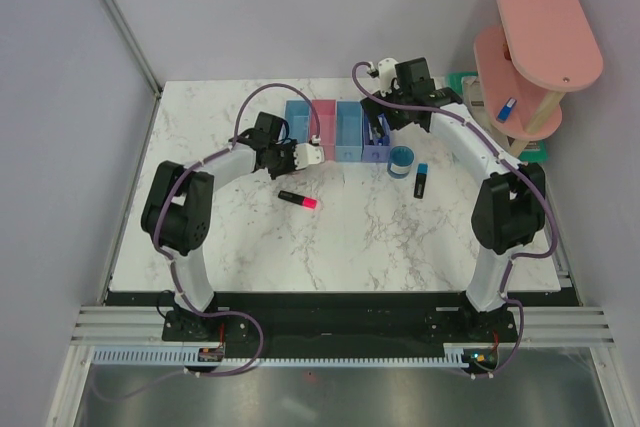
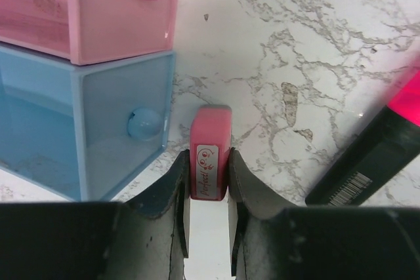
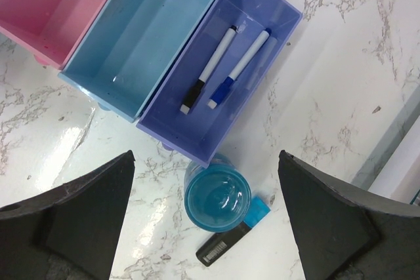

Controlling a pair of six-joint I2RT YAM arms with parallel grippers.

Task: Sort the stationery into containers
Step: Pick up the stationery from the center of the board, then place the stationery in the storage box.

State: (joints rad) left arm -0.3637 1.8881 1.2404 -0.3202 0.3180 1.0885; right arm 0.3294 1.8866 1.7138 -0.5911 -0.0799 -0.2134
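My left gripper (image 2: 209, 175) is shut on a small pink eraser (image 2: 210, 152), which rests on the marble just in front of the blue tray (image 2: 125, 122) and pink tray (image 2: 118, 18) of the containers (image 1: 335, 127). A pink-ended highlighter (image 1: 298, 199) lies beside it. My right gripper (image 3: 206, 155) hangs open and empty above the round blue pot (image 3: 218, 200). A blue-ended highlighter (image 3: 233, 239) lies beside the pot. Two thin pens (image 3: 210, 70) lie in the violet-blue tray (image 3: 177, 142).
At the back right stands a pink two-tier shelf (image 1: 540, 37) with a small blue item (image 1: 507, 108) on its lower tier. A green tray (image 1: 465, 87) sits under it. White walls close the table on the left and at the back.
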